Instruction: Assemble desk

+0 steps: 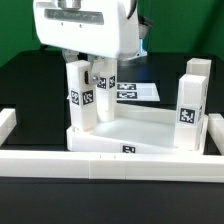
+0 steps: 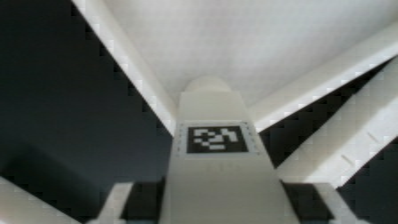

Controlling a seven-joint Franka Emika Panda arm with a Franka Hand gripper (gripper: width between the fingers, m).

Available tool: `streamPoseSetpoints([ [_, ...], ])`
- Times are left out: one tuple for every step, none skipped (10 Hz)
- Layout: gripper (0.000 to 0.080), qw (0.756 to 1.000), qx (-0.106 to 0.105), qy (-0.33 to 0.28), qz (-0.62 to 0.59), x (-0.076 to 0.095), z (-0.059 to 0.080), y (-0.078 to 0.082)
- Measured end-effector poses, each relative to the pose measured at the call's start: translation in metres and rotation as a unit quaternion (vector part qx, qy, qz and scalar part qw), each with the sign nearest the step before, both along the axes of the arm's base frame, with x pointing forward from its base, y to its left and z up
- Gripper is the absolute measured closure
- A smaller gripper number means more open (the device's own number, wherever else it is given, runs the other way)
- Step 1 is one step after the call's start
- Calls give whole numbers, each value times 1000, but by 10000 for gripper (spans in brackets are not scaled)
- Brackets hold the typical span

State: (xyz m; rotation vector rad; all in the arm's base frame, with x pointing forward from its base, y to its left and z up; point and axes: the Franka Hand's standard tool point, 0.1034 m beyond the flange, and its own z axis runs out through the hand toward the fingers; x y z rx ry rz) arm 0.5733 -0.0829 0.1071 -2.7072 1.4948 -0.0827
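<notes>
Here, a small white rectangular plastic leg block [image 1: 104,97] bearing a black-white tag is clamped upright between the two-finger gripper [image 1: 101,72], over the eight o'clock corner of the large shallow white raised-rim tabletop [image 1: 140,130].

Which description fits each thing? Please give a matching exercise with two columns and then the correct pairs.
Things:
1. tabletop
2. leg in the gripper
3. far standing leg
4. marker board

Descriptions:
A. upright at the tabletop corner on the exterior view's right
B. lies flat on the dark table behind the tabletop
C. held between the fingers of the gripper
D. shallow tray with a raised rim, against the front rail

Pairs: 1-D, 2-C, 3-A, 4-B
</notes>
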Motion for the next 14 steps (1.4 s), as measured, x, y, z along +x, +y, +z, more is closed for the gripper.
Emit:
streamPoseSetpoints([
  [511,999,6,0,-51,0,0,0],
  [511,995,13,0,-97,0,0,-1],
  [509,992,16,0,-123,0,0,-1],
  [509,984,21,1,-178,0,0,-1],
  [509,976,24,2,-217,1,0,0],
  [509,971,26,3,-237,1,0,0],
  [509,960,30,3,-277,1,-1,0],
  [509,949,33,4,-314,2,-1,0],
  [509,940,36,4,-340,2,-1,0],
  [509,936,37,4,-349,2,-1,0],
  [509,925,39,4,-378,2,-1,0],
  [509,923,40,4,-383,2,-1,0],
  [407,927,39,4,-373,2,-1,0],
  [407,932,37,4,-361,2,-1,0],
])
